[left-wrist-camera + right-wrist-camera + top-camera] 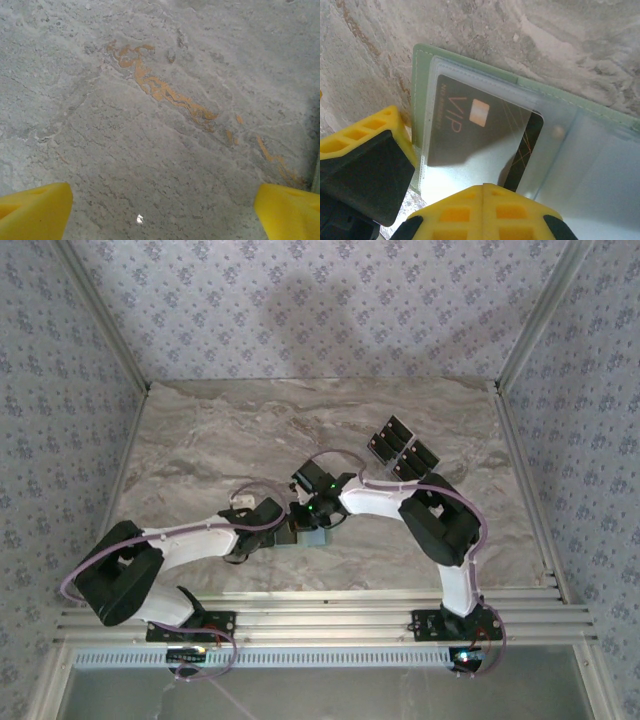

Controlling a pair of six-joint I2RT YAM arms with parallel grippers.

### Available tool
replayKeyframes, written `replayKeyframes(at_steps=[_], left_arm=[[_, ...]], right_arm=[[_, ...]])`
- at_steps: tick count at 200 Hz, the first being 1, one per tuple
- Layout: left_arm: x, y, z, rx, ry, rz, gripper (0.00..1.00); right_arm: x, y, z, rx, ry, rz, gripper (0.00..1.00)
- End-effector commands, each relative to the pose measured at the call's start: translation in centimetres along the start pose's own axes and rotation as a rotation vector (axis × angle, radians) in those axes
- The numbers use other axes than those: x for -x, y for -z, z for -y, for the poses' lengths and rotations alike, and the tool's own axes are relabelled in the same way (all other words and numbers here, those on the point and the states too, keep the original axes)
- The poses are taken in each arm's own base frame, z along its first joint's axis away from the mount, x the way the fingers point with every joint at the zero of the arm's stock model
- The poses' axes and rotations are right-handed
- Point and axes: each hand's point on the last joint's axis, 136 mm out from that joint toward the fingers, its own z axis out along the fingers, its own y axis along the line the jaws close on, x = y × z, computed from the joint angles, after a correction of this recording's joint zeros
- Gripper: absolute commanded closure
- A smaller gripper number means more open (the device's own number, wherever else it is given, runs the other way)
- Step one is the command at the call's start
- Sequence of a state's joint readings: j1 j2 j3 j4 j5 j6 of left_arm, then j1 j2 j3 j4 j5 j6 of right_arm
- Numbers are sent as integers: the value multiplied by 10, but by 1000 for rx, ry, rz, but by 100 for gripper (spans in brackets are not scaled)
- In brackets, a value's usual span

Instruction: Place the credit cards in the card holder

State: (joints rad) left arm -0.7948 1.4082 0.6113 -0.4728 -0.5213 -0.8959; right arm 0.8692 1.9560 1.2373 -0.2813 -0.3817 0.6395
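1. Step in hand: seating one card. The card holder [470,62] lies open on the table [150,75], with a black VIP card [470,130] partway into its clear sleeve [560,145] and one corner out.
2. Right pincer [482,194]: fully closed, tips at that exposed corner. Can't tell if it nips the card or only pushes.
3. Left pincer [162,202]: spread wide, empty, just beside the holder.
4. Other credit cards [402,450]: well apart, beyond the holder to its right.
5. Next, prob.: you push the card home and brace the holder so it doesn't slide.

In the right wrist view you will find the card holder [422,70] running off the right and bottom edges and the lower corner of the black card [470,130] hidden behind the right gripper [483,190]; overhead, both arms cover most of the card holder.
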Motion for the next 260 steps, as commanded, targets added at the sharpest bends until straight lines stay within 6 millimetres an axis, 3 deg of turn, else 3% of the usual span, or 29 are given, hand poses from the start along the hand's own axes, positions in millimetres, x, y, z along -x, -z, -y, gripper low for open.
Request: replayKeyframes(at_steps=[1, 26, 35, 88, 193, 208, 260], left_arm=[[-11, -6, -1, 7, -12, -34, 4], [-11, -6, -1, 9, -14, -32, 4], [-11, -7, -1, 11, -13, -31, 4], [-12, -7, -2, 15, -17, -33, 4], [-13, -8, 0, 9, -16, -36, 4], [-13, -8, 0, 8, -16, -34, 4], [-13, -8, 0, 6, -14, -35, 4]], right_arm=[[-1, 13, -6, 7, -12, 11, 97], [-2, 27, -6, -5, -2, 39, 97], [-13, 24, 7, -30, -16, 17, 97], [-22, 14, 18, -39, -42, -5, 97], [-21, -5, 9, -25, -31, -38, 97], [-12, -3, -3, -6, -14, -23, 97], [-11, -1, -9, 0, 2, -30, 97]])
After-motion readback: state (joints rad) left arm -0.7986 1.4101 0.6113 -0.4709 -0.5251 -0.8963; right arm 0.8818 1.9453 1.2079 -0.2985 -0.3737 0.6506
